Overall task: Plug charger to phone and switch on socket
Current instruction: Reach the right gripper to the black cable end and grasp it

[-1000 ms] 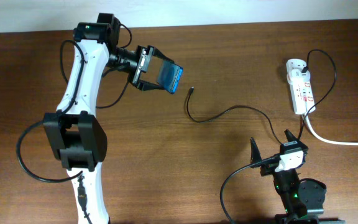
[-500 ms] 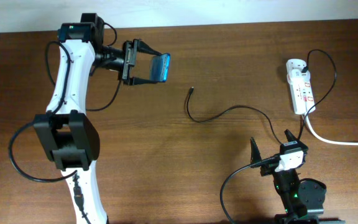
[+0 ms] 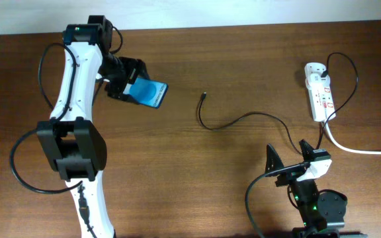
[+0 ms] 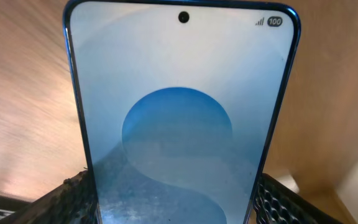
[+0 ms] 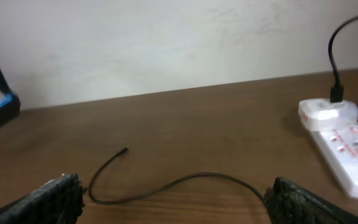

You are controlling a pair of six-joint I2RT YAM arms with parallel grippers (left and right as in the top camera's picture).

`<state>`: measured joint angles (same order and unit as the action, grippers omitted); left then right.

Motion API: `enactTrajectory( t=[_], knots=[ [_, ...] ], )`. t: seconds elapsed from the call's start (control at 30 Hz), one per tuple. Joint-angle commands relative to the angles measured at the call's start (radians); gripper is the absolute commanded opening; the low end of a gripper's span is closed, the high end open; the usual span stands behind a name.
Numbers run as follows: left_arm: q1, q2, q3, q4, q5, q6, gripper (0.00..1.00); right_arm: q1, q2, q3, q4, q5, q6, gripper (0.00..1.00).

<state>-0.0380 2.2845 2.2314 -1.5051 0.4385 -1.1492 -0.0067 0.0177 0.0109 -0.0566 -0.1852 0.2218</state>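
Observation:
My left gripper [image 3: 129,88] is shut on the phone [image 3: 148,93], held at the back left of the table, screen up. In the left wrist view the blue-screened phone [image 4: 179,106] fills the frame between my fingers [image 4: 176,205]. The charger, a thin black cable [image 3: 240,120], lies in the middle; its plug tip [image 3: 205,95] lies loose right of the phone. It also shows in the right wrist view [image 5: 185,182]. The white socket strip [image 3: 319,92] lies at the back right, also in the right wrist view [image 5: 344,143]. My right gripper [image 3: 288,157] is open and empty near the front edge.
The strip's thick white cord [image 3: 356,149] runs off the right edge. A black plug [image 5: 335,93] sits in the strip's far end. A pale wall [image 5: 166,43] rises behind the table's back edge.
My left gripper has turned and lowered the phone, so its screen now faces up. It has drawn back slightly to the left. The right gripper turned slightly.

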Motion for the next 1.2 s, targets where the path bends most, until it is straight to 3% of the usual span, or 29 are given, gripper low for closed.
enactTrajectory(
  t=[0.0,0.3,0.47,0.63,0.9,1.03,1.07,1.17],
  knots=[
    [-0.002,-0.005,0.029,-0.019,-0.144,-0.005,0.0,0.006,-0.005,-0.005,-0.001,-0.048,0.19,0.98],
    [-0.022,-0.005,0.029,-0.014,-0.286,-0.005,0.0,0.006,0.008,0.048,0.011,-0.22,0.496,0.98],
    [-0.034,-0.005,0.029,-0.014,-0.277,-0.005,0.0,0.006,0.139,0.164,0.039,-0.304,0.524,0.98],
    [-0.034,-0.005,0.029,-0.015,-0.218,-0.005,0.0,0.006,0.497,0.422,0.038,-0.451,0.515,0.98],
    [-0.034,-0.005,0.029,-0.016,-0.074,-0.002,0.0,0.006,1.251,0.907,0.039,-0.961,0.492,0.98],
    [-0.034,-0.005,0.029,-0.016,-0.035,-0.002,0.0,0.006,1.493,0.98,0.069,-0.981,0.544,0.99],
    [-0.034,-0.005,0.029,-0.016,-0.034,-0.002,0.0,0.008,1.544,0.98,0.121,-0.982,0.547,0.86],
    [-0.043,-0.005,0.029,-0.015,-0.034,-0.003,0.0,0.037,1.655,0.98,0.128,-0.929,0.6,0.85]
  ],
)
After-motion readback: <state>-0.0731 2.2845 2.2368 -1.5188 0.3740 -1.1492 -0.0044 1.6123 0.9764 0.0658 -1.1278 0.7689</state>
